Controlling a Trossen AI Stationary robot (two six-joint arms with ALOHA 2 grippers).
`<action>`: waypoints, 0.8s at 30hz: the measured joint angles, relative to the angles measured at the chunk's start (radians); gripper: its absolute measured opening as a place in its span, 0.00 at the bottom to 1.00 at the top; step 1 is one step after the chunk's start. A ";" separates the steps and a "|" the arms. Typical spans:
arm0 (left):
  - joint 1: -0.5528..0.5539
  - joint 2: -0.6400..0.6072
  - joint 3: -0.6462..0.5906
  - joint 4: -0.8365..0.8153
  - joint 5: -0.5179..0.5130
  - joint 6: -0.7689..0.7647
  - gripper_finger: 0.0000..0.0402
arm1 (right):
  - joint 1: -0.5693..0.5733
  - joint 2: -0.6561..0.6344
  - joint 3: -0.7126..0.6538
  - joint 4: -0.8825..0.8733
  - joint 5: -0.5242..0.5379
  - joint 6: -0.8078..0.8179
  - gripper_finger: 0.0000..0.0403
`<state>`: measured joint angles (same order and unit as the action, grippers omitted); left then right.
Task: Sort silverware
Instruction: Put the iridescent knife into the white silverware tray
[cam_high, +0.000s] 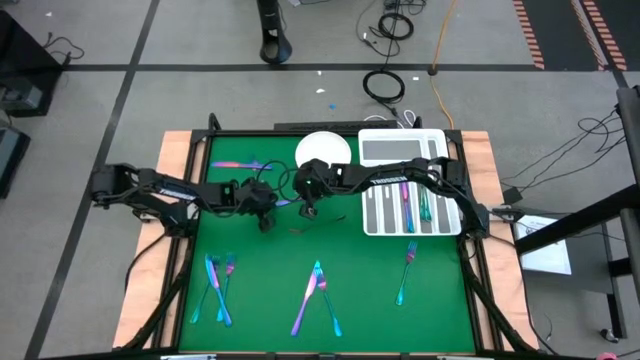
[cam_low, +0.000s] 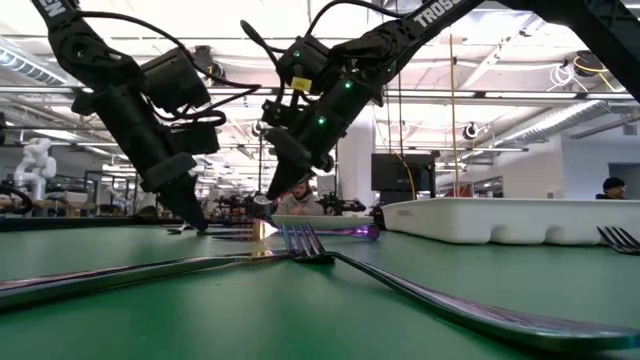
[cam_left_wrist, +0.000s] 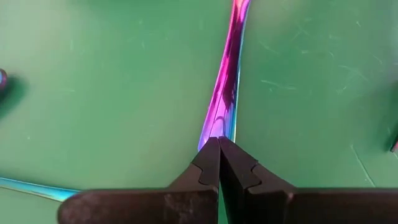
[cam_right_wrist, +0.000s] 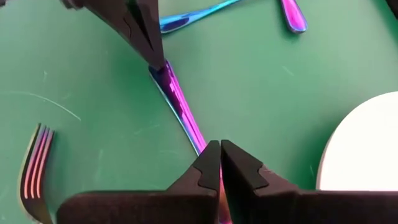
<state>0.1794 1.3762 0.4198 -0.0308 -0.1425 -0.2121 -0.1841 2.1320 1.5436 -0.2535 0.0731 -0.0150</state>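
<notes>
A thin iridescent knife (cam_right_wrist: 180, 109) is pinched at opposite ends by the left gripper (cam_left_wrist: 219, 144) and right gripper (cam_right_wrist: 220, 146), both clamped shut mid-desk (cam_high: 260, 280), apparently for a handover. Beside a white plate (cam_high: 322, 149), a slotted tray (cam_high: 400, 147) holds several sorted pieces (cam_high: 405, 205); other silverware (cam_high: 316, 290) is left on the desk.

White letters "TROS" on an arm (cam_low: 432, 14)
</notes>
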 joint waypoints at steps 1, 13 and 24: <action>-0.001 -0.012 0.000 0.001 0.000 0.005 0.00 | 0.000 0.000 0.000 -0.003 0.000 0.001 0.01; -0.003 -0.111 -0.003 -0.043 0.012 0.009 0.00 | 0.000 0.000 0.000 -0.003 0.000 0.000 0.02; -0.003 -0.111 -0.002 -0.088 0.025 -0.015 0.00 | 0.000 0.000 0.000 -0.002 0.000 0.000 0.02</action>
<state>0.1761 1.2652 0.4175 -0.1188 -0.1173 -0.2276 -0.1844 2.1323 1.5436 -0.2558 0.0734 -0.0154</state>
